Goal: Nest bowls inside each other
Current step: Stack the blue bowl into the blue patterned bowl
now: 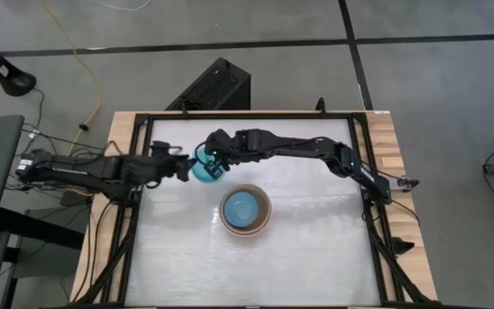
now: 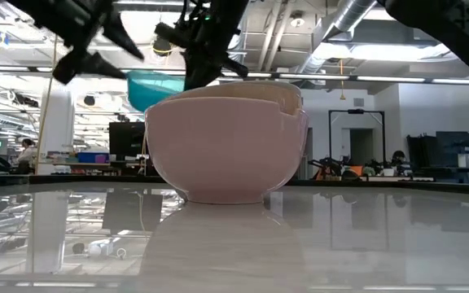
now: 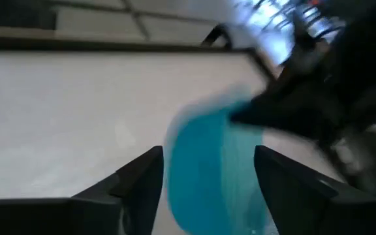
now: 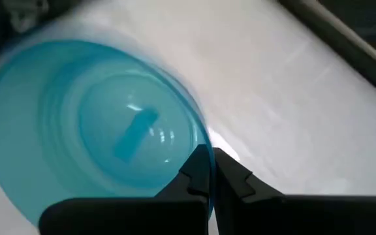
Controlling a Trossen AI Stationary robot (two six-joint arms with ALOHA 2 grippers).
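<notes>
Teal bowl (image 1: 204, 166) hangs above the counter (image 1: 316, 249), pinched at its rim by the right hand (image 1: 215, 160), left hand (image 1: 189, 163) spread wide beside it, the stack (image 1: 245, 211) lying nearer and rightward.

A plain teal bowl (image 1: 204, 166), a light-blue bowl (image 1: 243, 207) in a salmon-pink bowl (image 2: 218, 146), dark fingers (image 4: 237, 179).

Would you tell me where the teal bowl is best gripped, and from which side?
Grip the teal bowl by its thin rim, one finger inside and one outside, coming from above: its open, rounded wall offers no other hold. The right gripper is shut on the rim that way, while the left gripper stands open.
</notes>
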